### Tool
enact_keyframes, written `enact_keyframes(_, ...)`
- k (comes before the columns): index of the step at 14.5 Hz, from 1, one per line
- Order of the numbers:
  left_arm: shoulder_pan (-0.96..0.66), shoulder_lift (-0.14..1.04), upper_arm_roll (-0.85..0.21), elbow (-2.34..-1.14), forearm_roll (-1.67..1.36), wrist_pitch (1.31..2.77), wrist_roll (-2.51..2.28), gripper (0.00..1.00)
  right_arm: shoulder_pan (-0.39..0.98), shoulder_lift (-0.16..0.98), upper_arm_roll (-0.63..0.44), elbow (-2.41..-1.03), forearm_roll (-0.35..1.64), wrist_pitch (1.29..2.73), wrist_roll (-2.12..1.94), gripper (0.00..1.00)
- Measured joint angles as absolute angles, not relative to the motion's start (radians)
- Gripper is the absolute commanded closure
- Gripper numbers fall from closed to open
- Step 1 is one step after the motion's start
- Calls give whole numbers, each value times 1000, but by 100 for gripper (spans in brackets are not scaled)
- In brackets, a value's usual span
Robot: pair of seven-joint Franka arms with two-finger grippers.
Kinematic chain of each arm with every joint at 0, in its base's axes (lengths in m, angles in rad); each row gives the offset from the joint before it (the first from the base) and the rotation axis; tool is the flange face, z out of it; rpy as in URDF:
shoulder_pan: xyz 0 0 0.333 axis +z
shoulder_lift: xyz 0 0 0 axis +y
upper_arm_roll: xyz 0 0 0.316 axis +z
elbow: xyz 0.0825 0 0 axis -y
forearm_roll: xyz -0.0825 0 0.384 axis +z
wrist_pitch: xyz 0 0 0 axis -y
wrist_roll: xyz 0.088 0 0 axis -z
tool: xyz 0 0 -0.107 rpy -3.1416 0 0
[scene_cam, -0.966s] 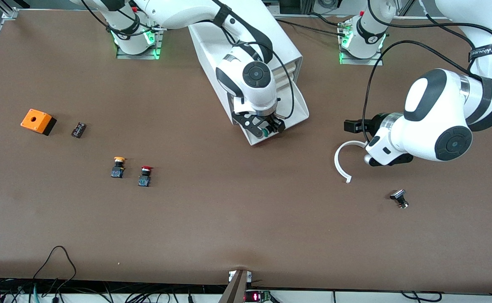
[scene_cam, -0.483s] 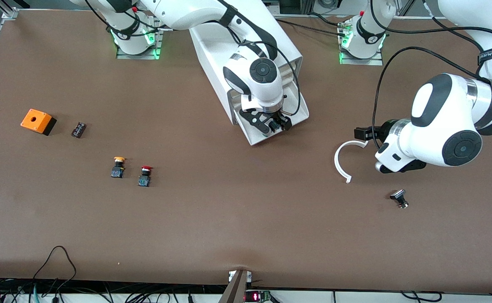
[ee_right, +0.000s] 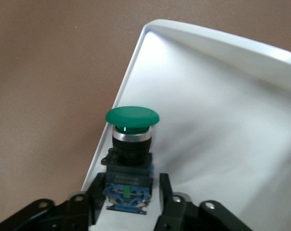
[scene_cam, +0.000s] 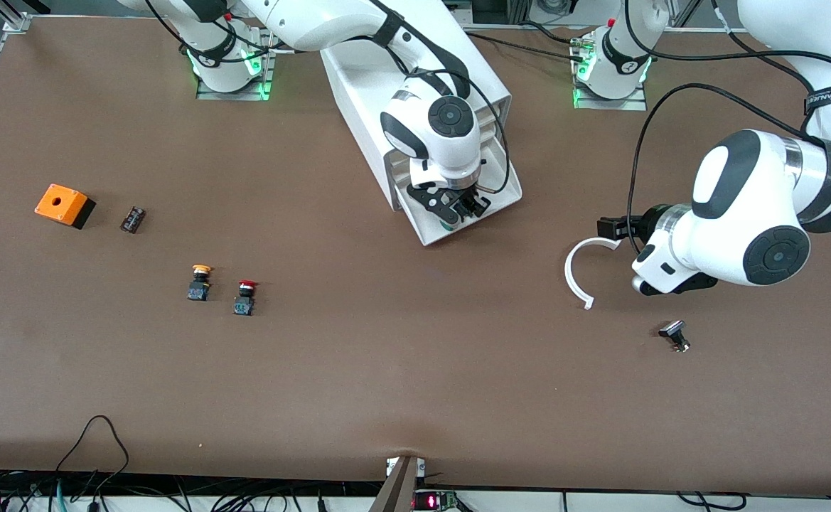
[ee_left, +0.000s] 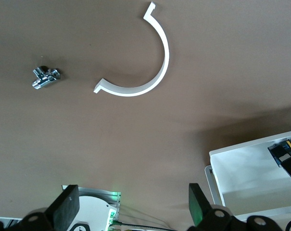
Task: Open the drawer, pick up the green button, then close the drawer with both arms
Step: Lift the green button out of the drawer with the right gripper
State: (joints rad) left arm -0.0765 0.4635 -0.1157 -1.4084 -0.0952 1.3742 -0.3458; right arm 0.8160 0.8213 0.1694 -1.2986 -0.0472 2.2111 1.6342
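Note:
The dark green-capped button [ee_right: 132, 118] lies in the open white drawer [ee_right: 208, 38], next to its side rim. In the front view the button [scene_cam: 446, 225] shows just under my right gripper [scene_cam: 456, 208], at the drawer's [scene_cam: 509, 190] front end. My right gripper [ee_right: 130, 195] is closing, its fingers [ee_right: 96, 192] standing on either side of the button's black-and-blue block; a small gap shows at one finger. My left gripper [scene_cam: 614, 226] hangs open and empty over bare table beside a white arc [scene_cam: 576, 274]; in the left wrist view its jaws [ee_left: 133, 209] stand wide apart.
The white cabinet [scene_cam: 358, 85] stands between the arm bases. A metal fitting [scene_cam: 673, 334] lies nearer the front camera than the arc. Toward the right arm's end lie a yellow-capped button [scene_cam: 200, 281], a red-capped button [scene_cam: 245, 297], an orange box [scene_cam: 64, 205] and a small black part [scene_cam: 132, 219].
My right gripper has lowered a little. My left arm has drawn away from the drawer toward its own end of the table. The button stays in the drawer.

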Motion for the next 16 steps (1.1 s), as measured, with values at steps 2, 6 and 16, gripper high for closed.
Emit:
enact_keyframes(2, -78, 465, -116, -1408, -72, 1374, -346, 0, 818, 821, 169, -1296, -55, 2208, 1634, 100)
enact_keyframes(6, -91, 465, -121, -1405, -40, 1374, -386, 1, 817, 817, 158, -1224, -62, 2117, 1634, 100)
enact_keyframes(16, -197, 468, -162, -1564, 6, 1726, -637, 7, 691, 749, 68, -1066, -29, 1931, 1124, 100)
